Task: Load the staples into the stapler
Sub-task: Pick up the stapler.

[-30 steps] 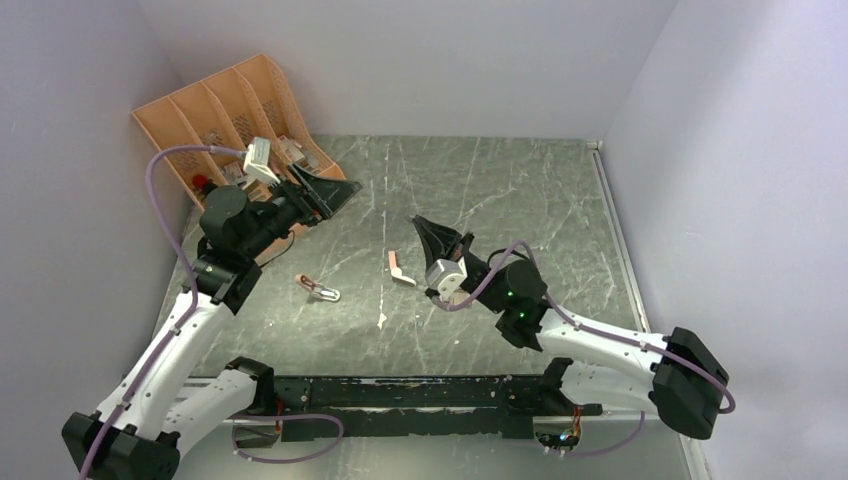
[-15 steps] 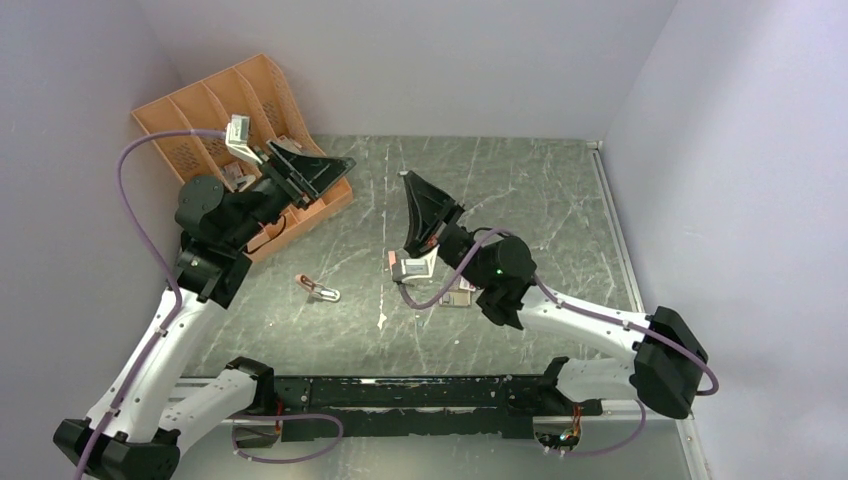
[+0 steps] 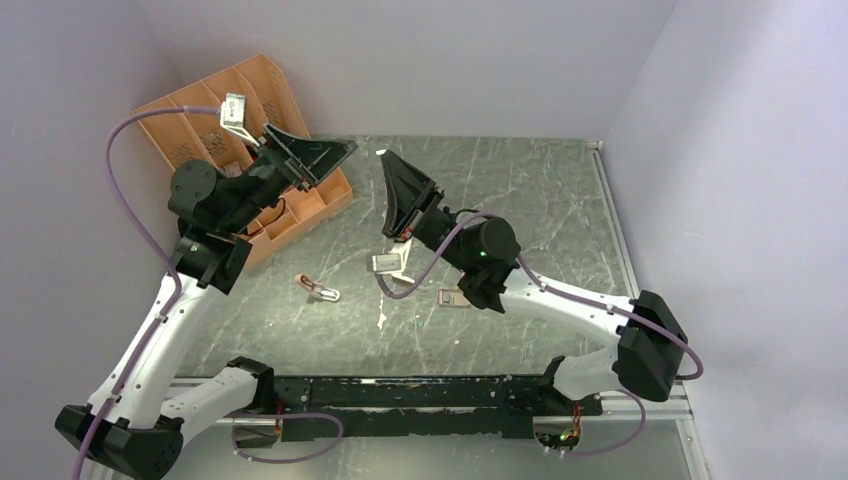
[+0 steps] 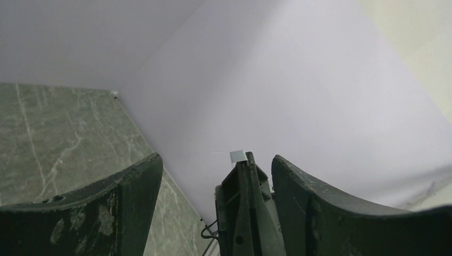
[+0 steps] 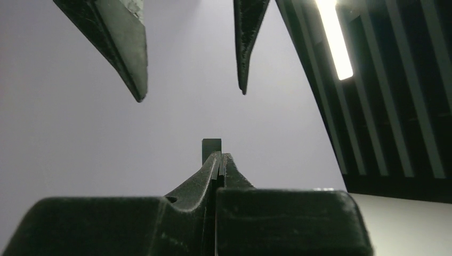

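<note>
My right gripper is raised off the table, pointing up and to the left, and is shut on a tiny silvery strip of staples that sticks out of its tip; the strip looks dark in the right wrist view. My left gripper is also raised and open, facing the right one. In the left wrist view the right gripper stands between the left gripper's spread fingers. A pink stapler lies open on the table. A small staple box lies under the right arm.
An orange divided organiser stands at the back left, under the left arm. A second pink piece lies mid-table, partly hidden by the right wrist camera. White walls close in on three sides.
Both grippers have risen from the table. The right one swung up and left from mid-table towards the left one. The left one lifted and tilted up over the organiser.
</note>
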Controlling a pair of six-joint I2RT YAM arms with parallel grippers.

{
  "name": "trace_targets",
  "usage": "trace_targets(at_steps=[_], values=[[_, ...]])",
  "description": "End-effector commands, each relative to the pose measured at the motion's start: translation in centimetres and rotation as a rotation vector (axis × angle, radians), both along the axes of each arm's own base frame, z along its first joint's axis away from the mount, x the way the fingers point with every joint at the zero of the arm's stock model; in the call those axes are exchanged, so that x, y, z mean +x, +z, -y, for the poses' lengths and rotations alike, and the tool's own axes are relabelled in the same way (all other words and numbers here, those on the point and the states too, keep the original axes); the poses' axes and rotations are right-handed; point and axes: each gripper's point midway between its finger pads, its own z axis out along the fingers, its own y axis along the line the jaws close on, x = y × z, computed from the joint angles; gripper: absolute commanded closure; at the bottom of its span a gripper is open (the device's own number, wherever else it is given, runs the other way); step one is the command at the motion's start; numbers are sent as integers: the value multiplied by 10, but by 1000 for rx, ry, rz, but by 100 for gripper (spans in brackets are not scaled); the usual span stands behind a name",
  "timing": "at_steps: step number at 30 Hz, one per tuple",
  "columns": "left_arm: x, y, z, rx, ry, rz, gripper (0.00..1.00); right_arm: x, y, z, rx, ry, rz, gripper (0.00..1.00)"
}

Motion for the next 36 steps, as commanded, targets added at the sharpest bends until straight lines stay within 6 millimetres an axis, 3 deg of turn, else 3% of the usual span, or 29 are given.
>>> trace_targets(at_steps=[1,7,18,36], values=[[-23,35,2,-12,-52,167,22,-11,18,-10,-21,-2,107,100],[-27,40,6,-3,-87,197,25,-11,34,-17,-1,-1,160,100],[-26,38,9,-31,-113,184,30,-8,28,-24,2,8,163,100],[-29,45,0,-34,-61,205,33,-7,40,-30,14,28,238,100]])
